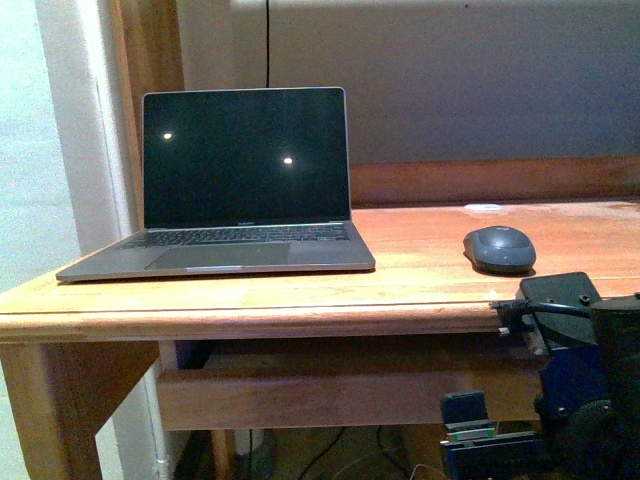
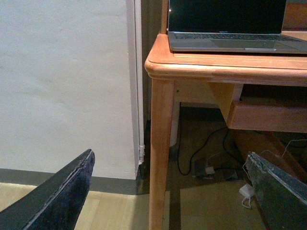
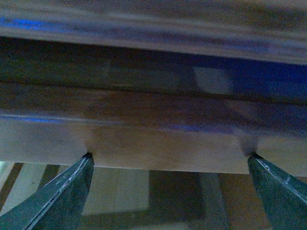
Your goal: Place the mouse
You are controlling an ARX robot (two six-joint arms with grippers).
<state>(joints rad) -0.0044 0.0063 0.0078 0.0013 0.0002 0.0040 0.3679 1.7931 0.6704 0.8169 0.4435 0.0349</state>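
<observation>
The dark grey mouse (image 1: pixel 499 248) lies on the wooden desk (image 1: pixel 420 270) at its right side, to the right of the laptop. My right arm (image 1: pixel 585 370) is low at the desk's front right edge, below and in front of the mouse. The right gripper (image 3: pixel 170 155) is open and empty, its fingertips (image 3: pixel 86 160) close under the desk's front rail. My left gripper (image 2: pixel 170 154) is open and empty, low down to the left of the desk, facing its front left leg (image 2: pixel 160 143). The mouse shows in neither wrist view.
An open laptop (image 1: pixel 240 190) with a dark screen stands on the left half of the desk; it also shows in the left wrist view (image 2: pixel 230 28). A small white disc (image 1: pixel 484 208) lies behind the mouse. Cables and a white adapter (image 2: pixel 247 191) lie on the floor under the desk.
</observation>
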